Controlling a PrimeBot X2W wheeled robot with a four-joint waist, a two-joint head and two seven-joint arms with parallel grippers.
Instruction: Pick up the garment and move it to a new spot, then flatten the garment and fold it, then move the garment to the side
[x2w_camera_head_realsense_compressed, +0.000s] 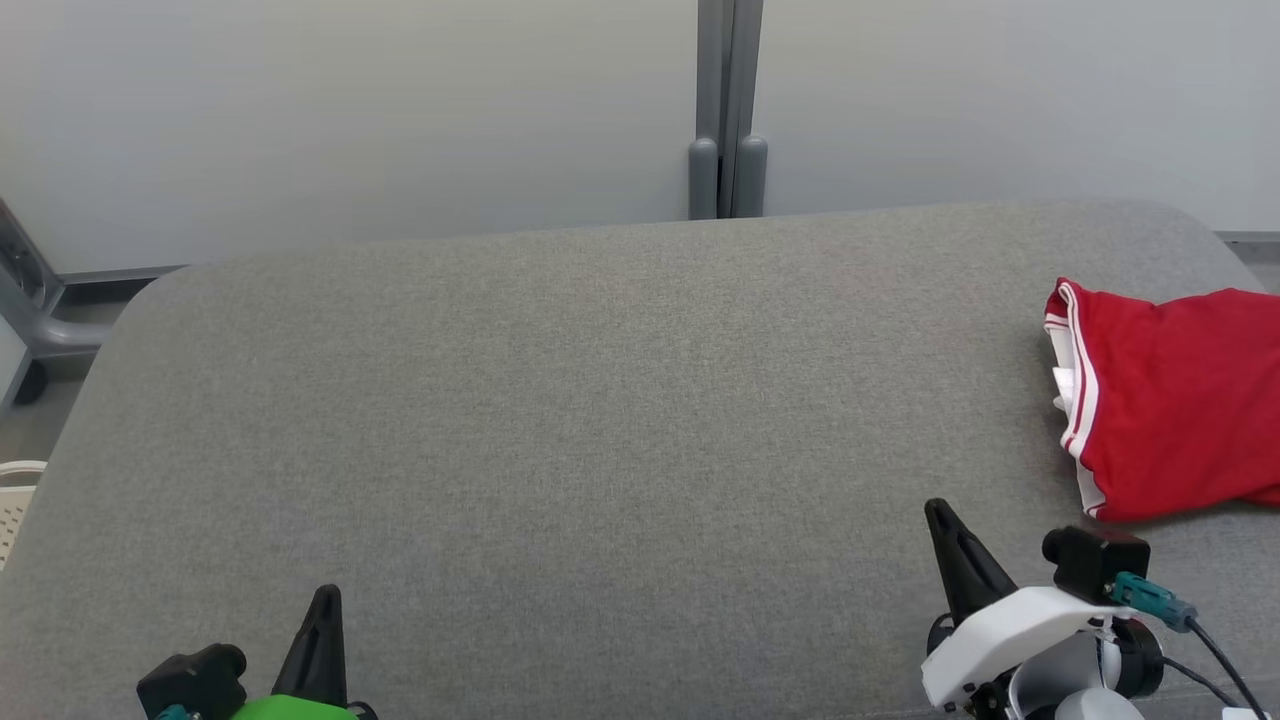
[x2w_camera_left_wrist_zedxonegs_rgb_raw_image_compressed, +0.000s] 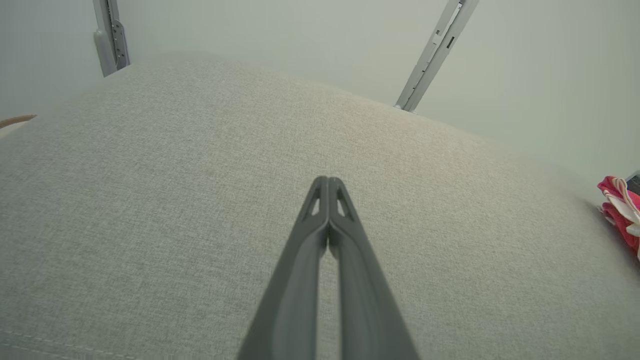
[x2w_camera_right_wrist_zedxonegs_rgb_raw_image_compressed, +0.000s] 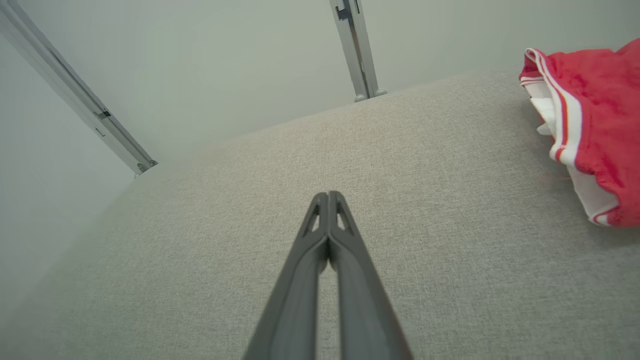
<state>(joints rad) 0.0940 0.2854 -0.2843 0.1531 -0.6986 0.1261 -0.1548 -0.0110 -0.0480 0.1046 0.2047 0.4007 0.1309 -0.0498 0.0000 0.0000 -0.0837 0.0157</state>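
The garment (x2w_camera_head_realsense_compressed: 1170, 400) is red with white-striped trim and lies folded at the right edge of the grey padded surface (x2w_camera_head_realsense_compressed: 560, 420). It also appears at the upper right of the right wrist view as the same red garment (x2w_camera_right_wrist_zedxonegs_rgb_raw_image_compressed: 595, 120), and as a sliver of garment (x2w_camera_left_wrist_zedxonegs_rgb_raw_image_compressed: 622, 210) at the far right of the left wrist view. My right gripper (x2w_camera_head_realsense_compressed: 940, 515) hovers near the front edge, just left of and below the garment, shut and empty. My left gripper (x2w_camera_head_realsense_compressed: 325, 600) sits at the lower left, also shut with nothing in it.
A pale wall stands behind the surface, with a grey vertical post (x2w_camera_head_realsense_compressed: 728, 110) at its middle. A grey frame leg (x2w_camera_head_realsense_compressed: 40, 310) shows at the far left. A wide stretch of grey fabric lies between the grippers and the back edge.
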